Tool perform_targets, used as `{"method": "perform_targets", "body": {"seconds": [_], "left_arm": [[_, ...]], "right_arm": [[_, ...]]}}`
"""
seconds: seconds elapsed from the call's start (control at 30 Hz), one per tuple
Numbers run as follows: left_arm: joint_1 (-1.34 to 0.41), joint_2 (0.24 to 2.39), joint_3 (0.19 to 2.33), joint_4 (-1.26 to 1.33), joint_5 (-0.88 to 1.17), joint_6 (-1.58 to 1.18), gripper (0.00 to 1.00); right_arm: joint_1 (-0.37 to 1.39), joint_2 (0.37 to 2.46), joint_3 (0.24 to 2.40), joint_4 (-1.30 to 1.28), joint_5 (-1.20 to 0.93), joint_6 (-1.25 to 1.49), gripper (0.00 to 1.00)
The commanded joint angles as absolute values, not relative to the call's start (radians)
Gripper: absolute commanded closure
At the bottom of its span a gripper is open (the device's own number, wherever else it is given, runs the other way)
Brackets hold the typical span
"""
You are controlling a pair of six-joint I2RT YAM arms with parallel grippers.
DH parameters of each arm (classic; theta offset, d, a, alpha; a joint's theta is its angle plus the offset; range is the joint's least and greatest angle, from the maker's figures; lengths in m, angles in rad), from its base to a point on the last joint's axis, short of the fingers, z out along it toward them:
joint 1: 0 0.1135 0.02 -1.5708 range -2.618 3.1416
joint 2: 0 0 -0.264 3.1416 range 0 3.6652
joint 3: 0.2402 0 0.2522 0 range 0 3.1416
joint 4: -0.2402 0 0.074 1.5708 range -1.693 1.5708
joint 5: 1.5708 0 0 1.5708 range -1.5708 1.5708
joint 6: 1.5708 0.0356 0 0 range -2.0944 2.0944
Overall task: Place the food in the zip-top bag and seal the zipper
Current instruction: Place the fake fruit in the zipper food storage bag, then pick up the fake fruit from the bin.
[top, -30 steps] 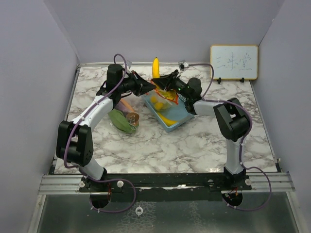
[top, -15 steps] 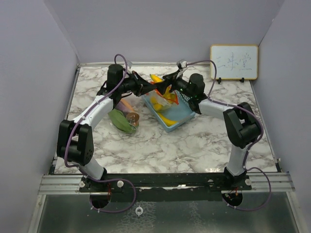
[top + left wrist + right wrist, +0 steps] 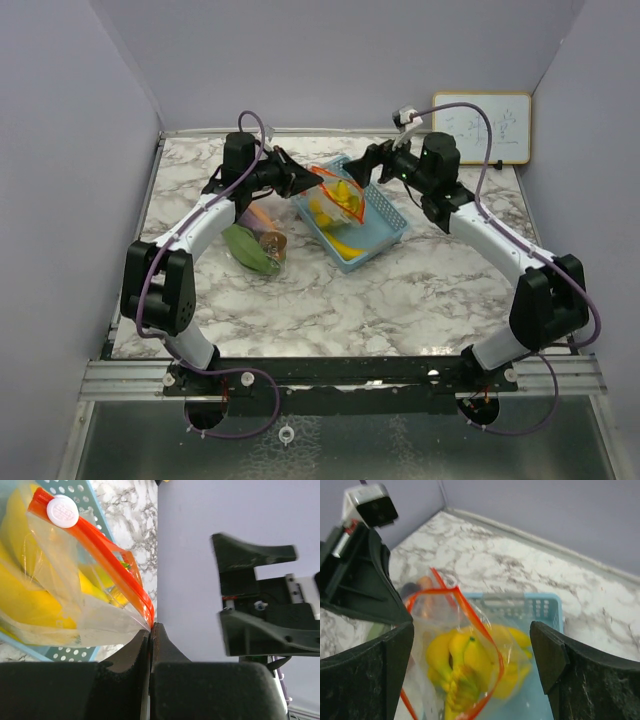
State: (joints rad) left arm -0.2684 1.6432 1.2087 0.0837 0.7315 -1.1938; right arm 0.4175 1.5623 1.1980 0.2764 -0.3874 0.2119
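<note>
Light: bright, even, diffuse.
Shadows: faint on the white marbled tabletop point(image 3: 400, 290).
Blur: clear plastic zip-top bag point(image 3: 445, 630) soft in right wrist view.

I see clear zip-top bag point(image 3: 60, 605) w/ orange-red zipper point(image 3: 110, 555) & white slider point(image 3: 62, 511), just ahead of my black left gripper point(image 3: 150, 630). Yellow bananas point(image 3: 462, 667) inside. Basket point(image 3: 385, 215) light blue, dotted w/ holes. Table point(image 3: 400, 290) white marble, grey veins.

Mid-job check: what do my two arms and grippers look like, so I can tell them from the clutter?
Both arms match: white tubular links between chunky black joints, on the left arm and the right arm. A purple cable loops along each. The left gripper and right gripper have matte black, wedge-shaped fingers. No markings show.
</note>
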Motion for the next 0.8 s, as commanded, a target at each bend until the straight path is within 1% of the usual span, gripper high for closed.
{"method": "perform_targets", "body": {"seconds": [0.0, 0.1, 0.23, 0.3, 0.37, 0.43, 0.5, 0.63, 0.77], "left_arm": [[-0.266, 1.658, 1.275, 0.137, 0.767, -1.172, 1.00], [-0.259, 1.664, 1.284, 0.176, 0.763, -1.190, 1.00], [-0.244, 1.681, 1.271, 0.319, 0.763, -1.284, 1.00], [-0.234, 1.690, 1.278, 0.364, 0.769, -1.306, 1.00], [-0.223, 1.714, 1.302, 0.330, 0.767, -1.266, 1.00], [-0.207, 1.721, 1.338, 0.228, 0.750, -1.184, 1.00], [-0.190, 1.720, 1.350, 0.160, 0.744, -1.130, 1.00], [-0.162, 1.714, 1.344, 0.163, 0.758, -1.125, 1.00], [-0.156, 1.719, 1.322, 0.219, 0.795, -1.154, 1.00]], "right_arm": [[0.410, 1.442, 1.113, -0.050, -0.312, 0.136, 0.04], [0.410, 1.362, 1.063, -0.136, -0.277, 0.120, 0.06], [0.410, 1.339, 1.056, -0.246, -0.245, 0.091, 0.12], [0.411, 1.331, 1.051, -0.249, -0.258, 0.091, 0.16], [0.413, 1.336, 1.057, -0.252, -0.285, 0.088, 0.21], [0.427, 1.370, 1.078, -0.280, -0.304, 0.056, 0.24], [0.449, 1.412, 1.094, -0.304, -0.303, 0.024, 0.24], [0.472, 1.486, 1.088, -0.276, -0.354, 0.014, 0.25], [0.512, 1.578, 1.078, -0.237, -0.382, -0.019, 0.27]]}}
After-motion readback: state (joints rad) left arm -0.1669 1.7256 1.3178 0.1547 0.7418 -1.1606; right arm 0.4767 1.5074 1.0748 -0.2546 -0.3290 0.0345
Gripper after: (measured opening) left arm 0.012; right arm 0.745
